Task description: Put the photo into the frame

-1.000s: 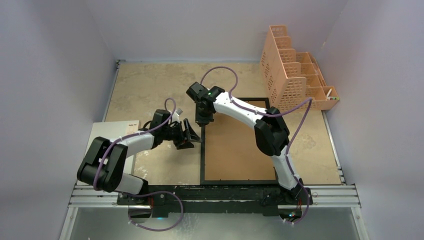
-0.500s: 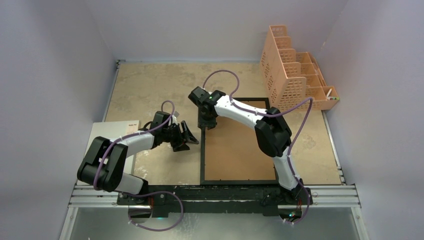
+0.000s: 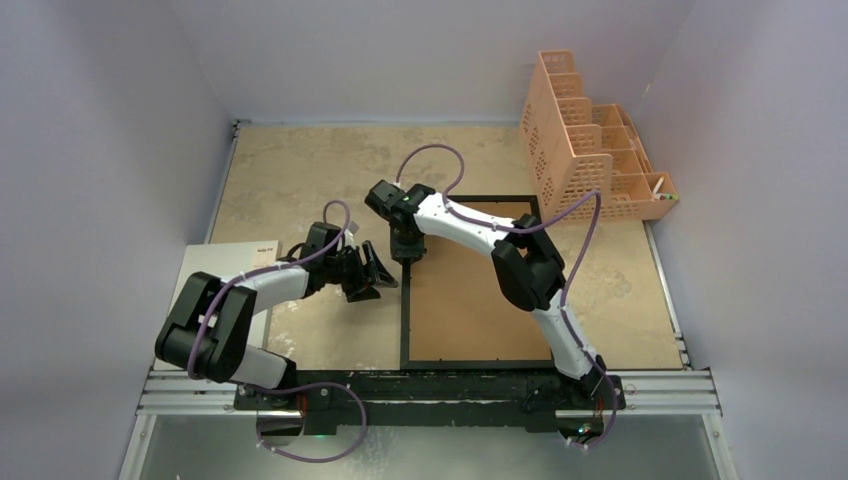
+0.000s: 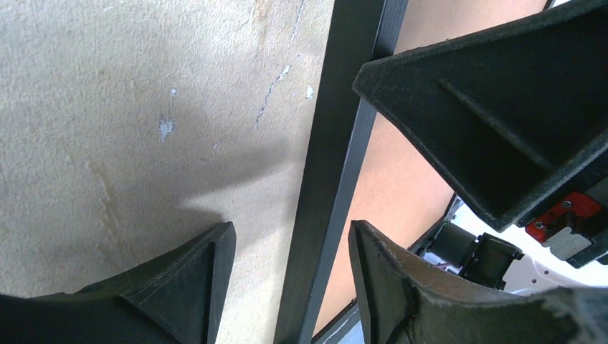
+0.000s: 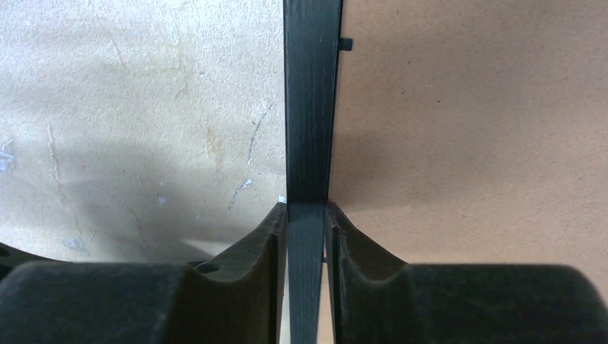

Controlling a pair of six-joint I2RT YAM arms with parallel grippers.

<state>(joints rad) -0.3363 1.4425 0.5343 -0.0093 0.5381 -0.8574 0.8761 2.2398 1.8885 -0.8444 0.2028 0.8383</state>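
Note:
The frame [image 3: 480, 300] lies back up on the table, brown board showing inside its thin black rail. My right gripper [image 3: 405, 248] is shut on the upper part of the left rail; in the right wrist view both pads [image 5: 276, 229] press the black rail [image 5: 312, 107] on its sides [image 5: 307, 211]. My left gripper [image 3: 383, 272] is open just left of that rail. In the left wrist view its fingers straddle the rail [image 4: 337, 143] without touching it [image 4: 290, 233]. No sunflower print shows in any view.
A white rectangular sheet [image 3: 225, 265] lies at the table's left edge, partly under my left arm. A peach mesh organizer [image 3: 585, 150] stands at the back right. Walls close in on the left, back and right. The metal base rail [image 3: 430, 392] runs along the near edge.
My right arm's elbow and wrist have shifted left, and its gripper has dropped slightly along the frame's left rail. My left gripper has barely moved. The frame lies where it was.

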